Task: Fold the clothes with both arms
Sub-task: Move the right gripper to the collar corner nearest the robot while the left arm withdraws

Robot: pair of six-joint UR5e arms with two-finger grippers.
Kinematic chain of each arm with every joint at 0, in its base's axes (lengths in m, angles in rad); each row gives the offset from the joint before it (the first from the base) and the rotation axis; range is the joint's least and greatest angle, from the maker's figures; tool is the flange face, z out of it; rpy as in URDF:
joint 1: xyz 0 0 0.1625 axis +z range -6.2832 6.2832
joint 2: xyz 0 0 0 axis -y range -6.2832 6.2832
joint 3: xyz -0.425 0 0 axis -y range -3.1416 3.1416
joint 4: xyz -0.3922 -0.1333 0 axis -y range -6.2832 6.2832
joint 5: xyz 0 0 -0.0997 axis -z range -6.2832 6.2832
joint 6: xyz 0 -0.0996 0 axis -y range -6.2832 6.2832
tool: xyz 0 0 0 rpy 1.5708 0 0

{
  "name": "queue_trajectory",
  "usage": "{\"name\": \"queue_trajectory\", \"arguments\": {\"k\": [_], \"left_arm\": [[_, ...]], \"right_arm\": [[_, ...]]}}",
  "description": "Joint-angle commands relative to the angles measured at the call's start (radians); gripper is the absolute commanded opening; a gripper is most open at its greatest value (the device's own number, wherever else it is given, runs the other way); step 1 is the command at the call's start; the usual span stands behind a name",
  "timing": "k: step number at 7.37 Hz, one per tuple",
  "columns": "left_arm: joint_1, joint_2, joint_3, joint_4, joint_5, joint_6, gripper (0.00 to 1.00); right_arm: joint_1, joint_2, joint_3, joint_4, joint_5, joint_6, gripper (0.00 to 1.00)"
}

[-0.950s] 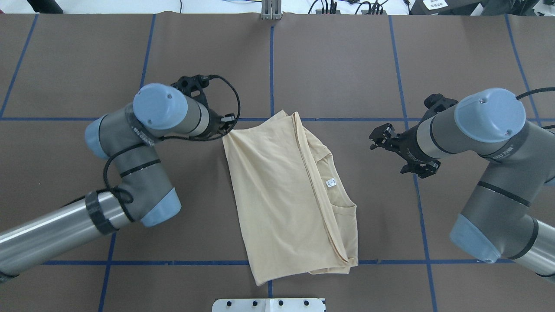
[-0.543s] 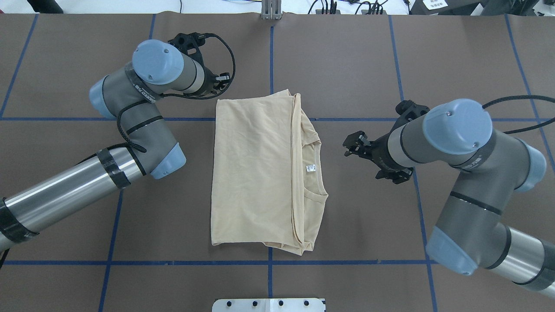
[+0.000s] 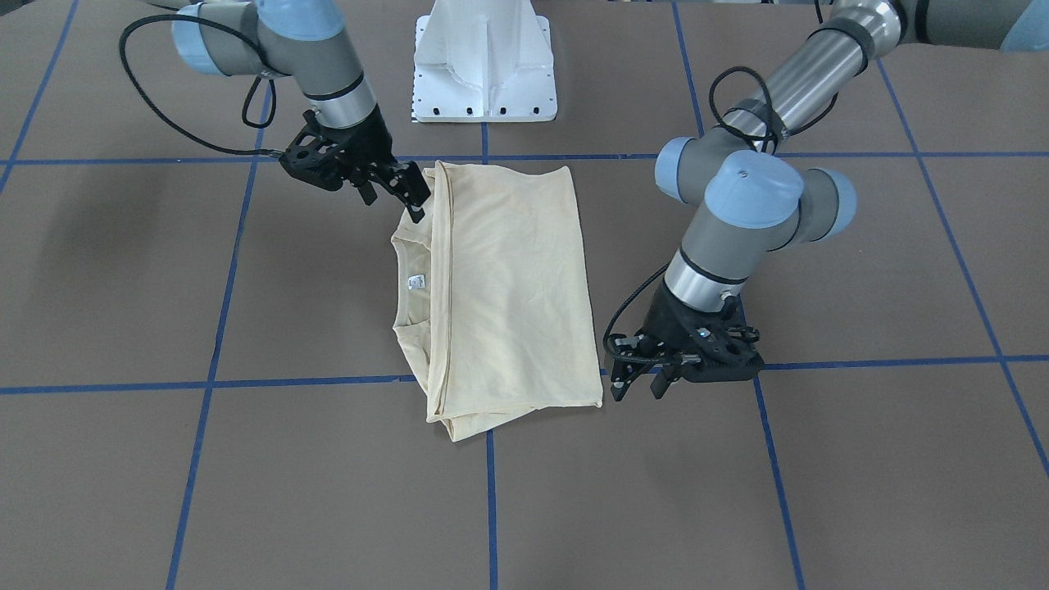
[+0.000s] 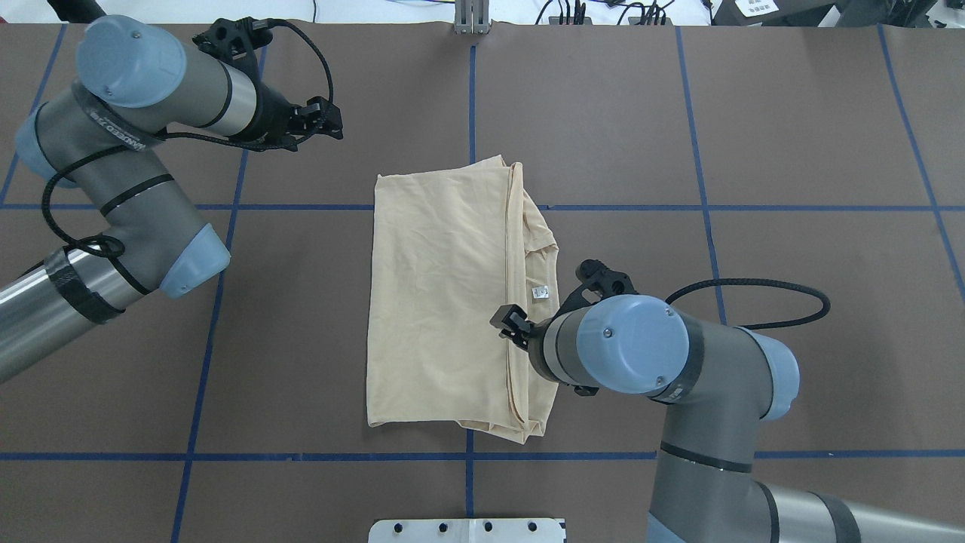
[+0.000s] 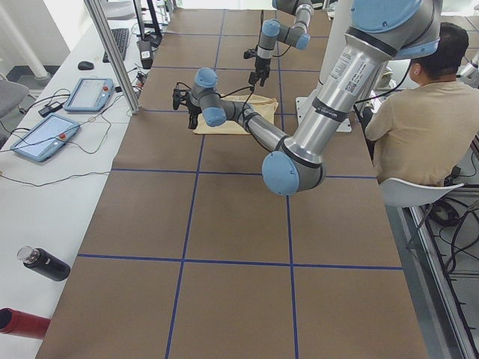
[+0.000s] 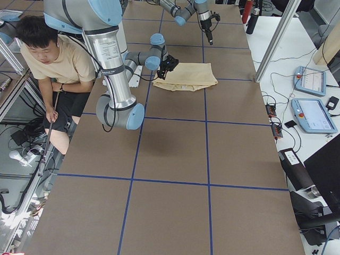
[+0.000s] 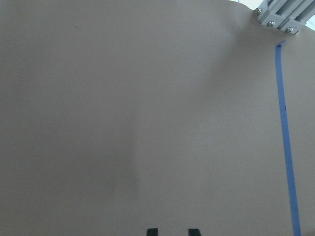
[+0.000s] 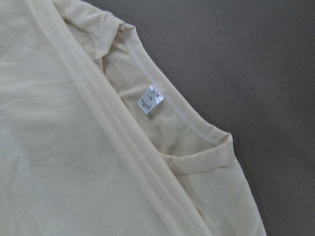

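Shirt folded lengthwise, mid-table. My right gripper over its near right collar edge, jaws apart, empty (as far as visible). Left gripper spread, empty, beyond far-left corner. Advice: pinch all layers, lift both ends level.

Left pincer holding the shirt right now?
No, the left pincer hangs over bare table, clearly apart from the shirt.

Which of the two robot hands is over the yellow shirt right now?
The right hand, above the shirt near its neck label. The left hand sits apart, over bare table.
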Motion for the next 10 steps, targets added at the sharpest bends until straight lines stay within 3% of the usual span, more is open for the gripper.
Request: {"name": "queue_trajectory", "arguments": {"k": [1, 5, 8, 10], "left_arm": [[-0.006, 0.018, -0.052, 0.03, -0.006, 0.001, 0.79], [-0.004, 0.013, -0.053, 0.037, -0.005, 0.001, 0.79], [-0.004, 0.009, -0.055, 0.039, -0.005, -0.002, 0.79], [-0.004, 0.008, -0.062, 0.051, -0.005, -0.002, 0.79]], "right_arm": [[-0.09, -0.004, -0.005, -0.005, -0.099, 0.035, 1.0], [-0.122, -0.033, -0.031, 0.005, -0.101, 0.294, 0.92], [-0.147, -0.042, -0.034, 0.007, -0.104, 0.338, 0.9], [-0.154, -0.044, -0.034, 0.007, -0.104, 0.35, 0.78]]}}
